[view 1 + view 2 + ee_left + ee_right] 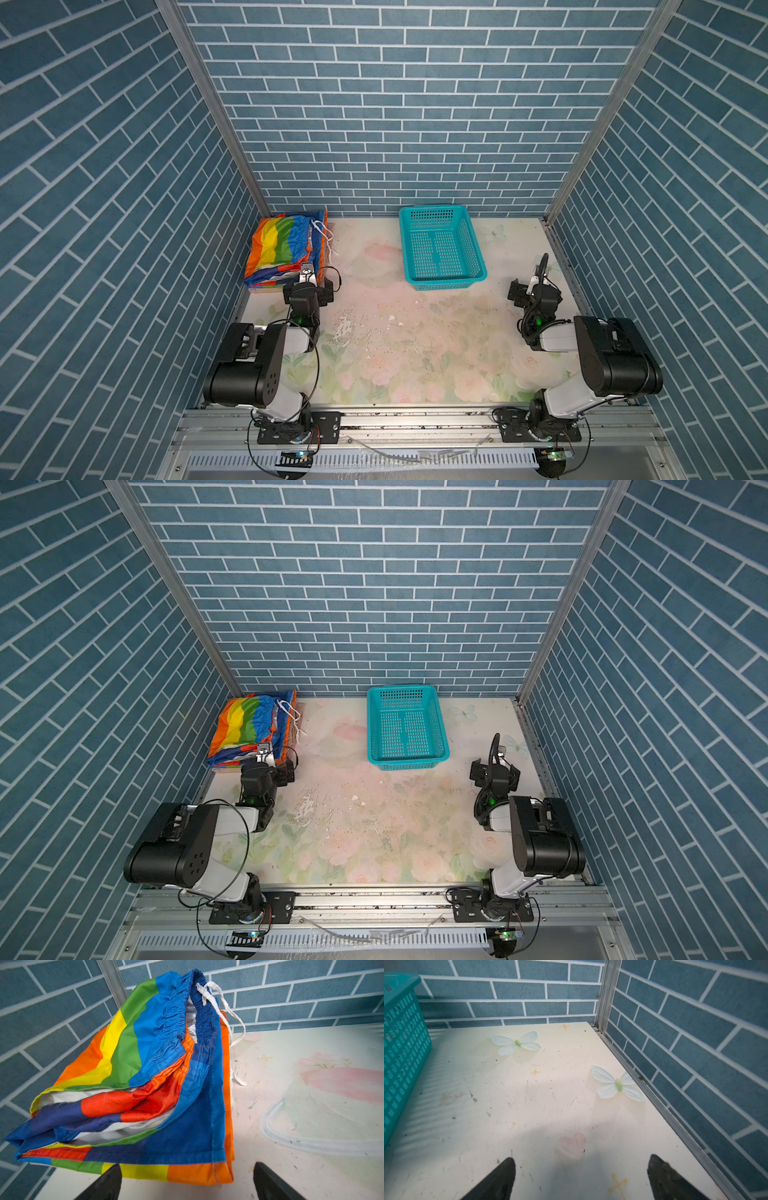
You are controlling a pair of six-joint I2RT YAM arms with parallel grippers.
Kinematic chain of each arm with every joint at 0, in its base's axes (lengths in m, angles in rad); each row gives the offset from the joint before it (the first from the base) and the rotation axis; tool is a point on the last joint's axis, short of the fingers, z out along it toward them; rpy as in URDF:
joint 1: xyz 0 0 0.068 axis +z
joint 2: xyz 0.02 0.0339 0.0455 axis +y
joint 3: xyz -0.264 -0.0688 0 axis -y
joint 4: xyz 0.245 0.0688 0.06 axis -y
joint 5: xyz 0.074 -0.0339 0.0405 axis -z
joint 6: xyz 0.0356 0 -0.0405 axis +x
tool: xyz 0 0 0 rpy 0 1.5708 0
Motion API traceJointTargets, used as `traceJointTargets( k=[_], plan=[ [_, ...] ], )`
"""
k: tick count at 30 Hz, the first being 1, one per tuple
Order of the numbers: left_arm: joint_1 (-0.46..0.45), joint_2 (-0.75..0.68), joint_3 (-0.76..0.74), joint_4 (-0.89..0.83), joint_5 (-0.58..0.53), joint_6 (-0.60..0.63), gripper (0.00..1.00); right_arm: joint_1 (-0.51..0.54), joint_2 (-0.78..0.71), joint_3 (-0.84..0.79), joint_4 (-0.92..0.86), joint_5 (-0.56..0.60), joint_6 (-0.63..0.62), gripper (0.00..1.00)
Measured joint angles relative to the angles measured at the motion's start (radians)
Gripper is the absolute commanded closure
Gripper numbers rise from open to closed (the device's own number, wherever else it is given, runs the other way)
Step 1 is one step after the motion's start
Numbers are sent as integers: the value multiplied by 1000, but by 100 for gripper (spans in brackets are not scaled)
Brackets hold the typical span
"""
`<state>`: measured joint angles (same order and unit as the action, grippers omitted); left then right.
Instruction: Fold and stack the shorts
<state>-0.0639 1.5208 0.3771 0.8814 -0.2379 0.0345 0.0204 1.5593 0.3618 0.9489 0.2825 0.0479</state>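
Observation:
The rainbow-striped shorts [286,249] [245,727] lie folded at the table's far left corner, against the walls, with a white drawstring [216,1001] trailing off the waist. A pale edge shows under them in both top views. No other shorts can be made out. My left gripper [309,286] [187,1169] is open just in front of the pile's near hem, with one finger [108,1182] at the hem and nothing held. Over bare table at the right, my right gripper [534,286] [582,1160] is open and empty.
A teal perforated basket [446,284] [407,762] [402,1043] stands empty at the back centre, left of my right gripper. The floral table [395,340] is boxed in by blue brick walls. A metal rail [415,419] runs along the front edge.

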Motion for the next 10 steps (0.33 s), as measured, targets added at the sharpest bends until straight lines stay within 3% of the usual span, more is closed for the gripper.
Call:
traceJointTargets(
  k=[10],
  plan=[
    [0, 0, 0, 0, 0, 0, 0, -17, 0, 0, -27, -35, 4, 1]
  ],
)
